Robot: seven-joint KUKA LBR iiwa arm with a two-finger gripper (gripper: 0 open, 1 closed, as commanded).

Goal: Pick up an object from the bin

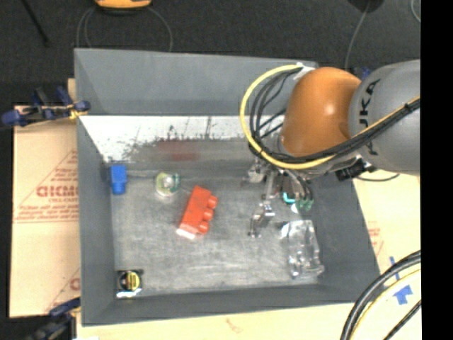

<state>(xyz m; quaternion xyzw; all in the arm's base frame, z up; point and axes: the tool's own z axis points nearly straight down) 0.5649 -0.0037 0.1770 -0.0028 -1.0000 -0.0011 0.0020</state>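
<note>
Grey metal bin point(226, 264), camera view, arm in from the right. Gripper point(259, 222) hangs low over bare floor, right of centre, below the orange wrist cover point(318, 112) and a loop of yellow and black cables point(249, 119).

Nearest thing is a clear crumpled plastic piece point(303, 250), just right of the gripper and a bit nearer, close to the right wall. Touching or apart: cannot tell. A red plastic studded brick point(197, 212) lies left of the gripper, near it but apart, turned so its long axis runs from far-right to near-left.

Gripper apart or together: cannot tell. Its metal parts merge with the wrist hardware and the scuffed floor. A green light point(303, 204) glows at the wrist.

The rest sits well apart on the left. A small clear round thing with a greenish tint point(167, 183) and a blue plastic piece point(117, 178) lie toward the far-left, the blue one by the left wall. A small black-and-yellow round item point(129, 280) is in the near-left corner; its kind is hard to make out.

The arm covers the bin's far-right corner. The clear piece's outline is hard to trace against the floor.

Writing: "KUKA" on the grey arm link point(386, 129), crossed by a cable.
</note>
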